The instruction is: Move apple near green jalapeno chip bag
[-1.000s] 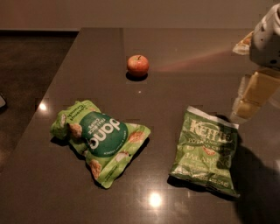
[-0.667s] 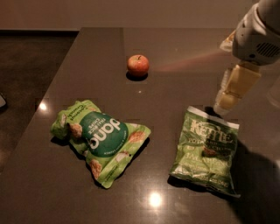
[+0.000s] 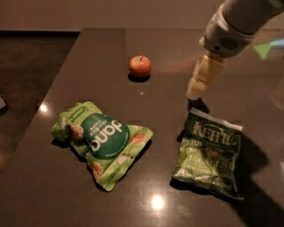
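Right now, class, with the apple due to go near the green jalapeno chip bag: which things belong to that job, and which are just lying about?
Belong to the job:
apple
green jalapeno chip bag
gripper, hanging just beyond that bag

Lying about:
light green bag with round dark label, near left

Indoors, break-room feel: glossy dark table [image 3: 103, 53] bearing an apple [image 3: 140, 66], green jalapeno chip bag [image 3: 209, 156] and lighter green bag [image 3: 103, 142], dark floor [image 3: 31, 66] alongside, pale wall [image 3: 111, 13] behind, gripper [image 3: 195, 92] over the table near that chip bag.
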Controlling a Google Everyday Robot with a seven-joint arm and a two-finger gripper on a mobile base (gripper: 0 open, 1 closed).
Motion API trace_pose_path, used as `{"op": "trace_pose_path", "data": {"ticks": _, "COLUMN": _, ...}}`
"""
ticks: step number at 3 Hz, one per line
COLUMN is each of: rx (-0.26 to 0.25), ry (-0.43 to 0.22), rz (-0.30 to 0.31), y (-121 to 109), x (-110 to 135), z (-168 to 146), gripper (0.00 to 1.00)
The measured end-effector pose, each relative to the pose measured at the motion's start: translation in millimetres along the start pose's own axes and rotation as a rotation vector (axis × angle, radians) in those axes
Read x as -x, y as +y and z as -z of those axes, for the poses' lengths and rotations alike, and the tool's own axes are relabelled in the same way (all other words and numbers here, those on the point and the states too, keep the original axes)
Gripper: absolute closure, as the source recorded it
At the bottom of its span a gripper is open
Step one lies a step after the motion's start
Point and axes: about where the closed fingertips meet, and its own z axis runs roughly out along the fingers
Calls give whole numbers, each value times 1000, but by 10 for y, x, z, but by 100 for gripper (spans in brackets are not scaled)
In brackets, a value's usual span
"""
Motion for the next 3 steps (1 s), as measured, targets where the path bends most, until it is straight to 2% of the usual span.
{"op": "trace_pose_path", "data": {"ticks": 3, "rx": 31, "ry": -55, "rz": -107, "y": -446, "x": 558, "z": -678, "gripper": 0}}
